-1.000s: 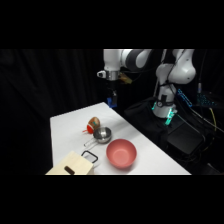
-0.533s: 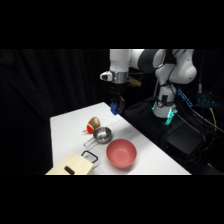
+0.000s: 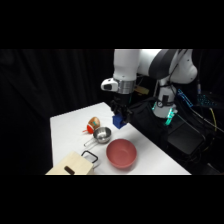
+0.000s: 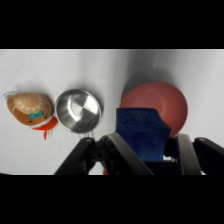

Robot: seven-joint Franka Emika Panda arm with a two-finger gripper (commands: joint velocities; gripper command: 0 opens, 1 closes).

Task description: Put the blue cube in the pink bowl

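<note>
So the white tabletop (image 3: pixel 70 131) carries everything, and the arm reaches over it from the far side with the end effector (image 3: pixel 120 118) clamped on the blue cube (image 3: pixel 119 121) — the cube is up in the air, above the tabletop's far edge, not touching anything. In the wrist view you can see it pinched between the two fingers (image 4: pixel 122 150), filling most of the gap.

Largest item down there is the wooden box (image 3: pixel 72 165) at the near edge, with a black handle thing just beside it. Then the pink bowl (image 3: pixel 121 153), sitting open and empty near the front of the tabletop, well apart from the cube. The small metal bowl (image 3: pixel 102 134) is just beside it, and the gingerbread-man toy (image 3: pixel 93 123) sits on the far side of that.

My take on doing this step well: carry the cube across at its current height rather than dipping early, since the metal bowl lies close to the path and its rim could get clipped. Line up over the middle of the pink bowl — the wrist view already has it partly behind the cube, so the offset looks small. Then lower close to the inside before letting go, otherwise a hard cube might bounce off that curved wall and hop out.
</note>
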